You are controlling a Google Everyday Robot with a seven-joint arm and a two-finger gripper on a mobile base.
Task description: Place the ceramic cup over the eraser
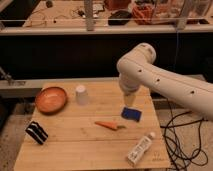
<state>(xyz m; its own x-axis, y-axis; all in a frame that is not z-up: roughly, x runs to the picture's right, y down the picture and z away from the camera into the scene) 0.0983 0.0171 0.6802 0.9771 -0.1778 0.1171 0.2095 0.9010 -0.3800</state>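
The small white ceramic cup [81, 95] stands on the wooden table [75, 150], at the back and just right of the orange bowl. The black eraser with white stripes [36, 132] lies near the table's front left edge, apart from the cup. My white arm reaches in from the right, and its gripper [129, 102] hangs above the back right part of the table, high up. The gripper is well to the right of the cup and far from the eraser. It holds nothing that I can see.
An orange bowl [51, 99] sits at the back left. A flat blue pad [131, 114], an orange carrot [110, 125] and a white bottle [140, 149] lie on the right half. A black cable [175, 140] hangs off the table's right side.
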